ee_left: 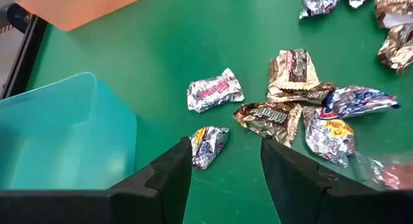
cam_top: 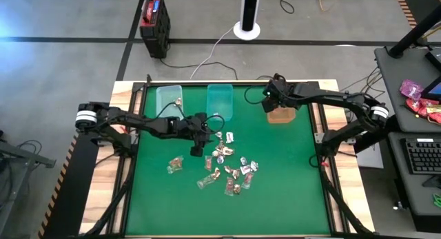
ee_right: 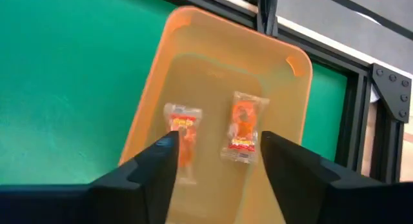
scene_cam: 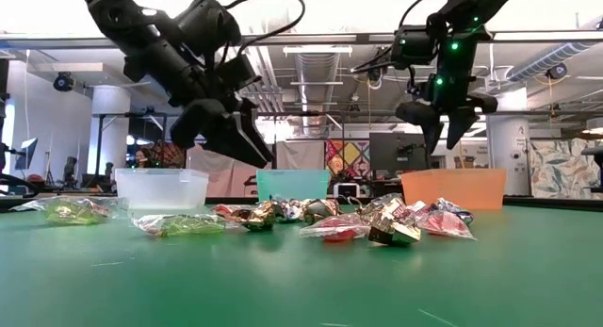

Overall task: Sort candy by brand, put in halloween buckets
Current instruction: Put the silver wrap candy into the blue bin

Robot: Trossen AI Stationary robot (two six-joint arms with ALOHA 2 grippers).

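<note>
The candy (cam_top: pixel 224 167) lies scattered in a loose cluster on the green mat (cam_top: pixel 275 191) near the middle of the table, most pieces bunched together and a few lying apart toward the left arm's side; the wrappers show silver, gold-brown, red and clear; along the far edge of the mat stand the three buckets, the pale clear bucket (cam_top: pixel 169 98) on the left, the teal bucket (cam_top: pixel 220 100) beside it in the middle, and the orange bucket (cam_top: pixel 281 113) on the right; the left gripper (cam_top: pixel 198 144) hovers above the mat at the far edge of the cluster, its two dark fingers (ee_left: pixel 169 179) spread apart with nothing between them, and in the left wrist view a silver and yellow piece (ee_left: pixel 209 145) lies on the mat in line with the gap, with a silver piece (ee_left: pixel 214 90) and two gold-brown pieces (ee_left: pixel 293 72) just beyond it; the right gripper (cam_top: pixel 271 99) hangs over the orange bucket, raised clear of its rim in the low view, its jaws parted and empty; in the right wrist view two clear-wrapped orange sweets (ee_right: pixel 244 128) lie side by side on the floor of the orange bucket, a little apart from each other.
</note>
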